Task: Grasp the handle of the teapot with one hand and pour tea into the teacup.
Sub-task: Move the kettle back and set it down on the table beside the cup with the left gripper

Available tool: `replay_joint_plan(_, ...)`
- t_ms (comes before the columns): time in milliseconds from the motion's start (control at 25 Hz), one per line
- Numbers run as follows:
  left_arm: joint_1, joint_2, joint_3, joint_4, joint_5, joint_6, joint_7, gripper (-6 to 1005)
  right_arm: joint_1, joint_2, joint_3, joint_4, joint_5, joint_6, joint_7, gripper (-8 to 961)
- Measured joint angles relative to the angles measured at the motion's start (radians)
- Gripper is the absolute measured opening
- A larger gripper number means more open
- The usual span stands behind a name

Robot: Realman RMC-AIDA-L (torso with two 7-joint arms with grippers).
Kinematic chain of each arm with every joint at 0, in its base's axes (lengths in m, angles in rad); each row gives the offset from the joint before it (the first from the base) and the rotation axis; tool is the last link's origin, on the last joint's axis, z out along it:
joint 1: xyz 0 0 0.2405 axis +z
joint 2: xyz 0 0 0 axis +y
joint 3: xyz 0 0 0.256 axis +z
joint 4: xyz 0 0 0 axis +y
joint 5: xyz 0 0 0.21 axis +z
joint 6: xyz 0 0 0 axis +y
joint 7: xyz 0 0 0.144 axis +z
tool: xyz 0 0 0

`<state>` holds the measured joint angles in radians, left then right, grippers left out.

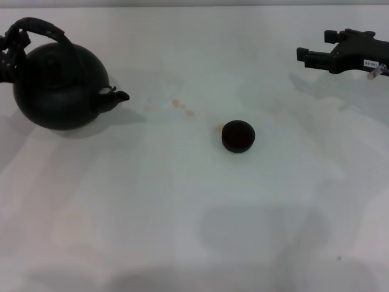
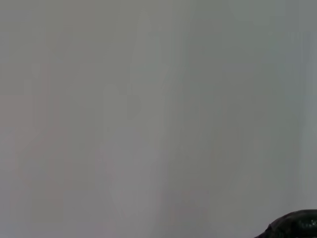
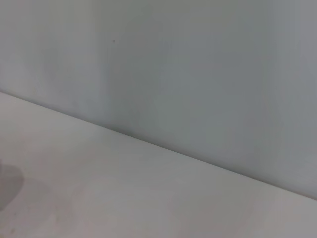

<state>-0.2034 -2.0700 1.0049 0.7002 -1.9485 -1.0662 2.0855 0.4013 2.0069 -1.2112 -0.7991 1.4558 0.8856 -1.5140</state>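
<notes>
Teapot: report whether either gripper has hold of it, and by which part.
Cannot be told. Something dark meets the handle of the teapot at the head view's left edge, and it is the left gripper, but no grip shows. The right gripper hangs apart, far right, holding nothing.

White table (image 1: 182,231); teapot (image 1: 58,85) far left; teacup (image 1: 237,135) centre.
</notes>
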Motion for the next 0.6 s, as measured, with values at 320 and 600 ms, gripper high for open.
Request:
replay_joint_plan(320, -0.031, 0.000, -0.058, -0.112, -0.001, -0.047, 0.070, 116, 0.001, 0.001, 0.000, 0.011, 0.000, 0.002, 0.000, 841)
replay_joint_plan(600, -0.036, -0.002, -0.060, -0.173, -0.028, -0.037, 0.090, 117, -0.001, 0.003, -0.001, 0.012, 0.000, 0.002, 0.000, 841)
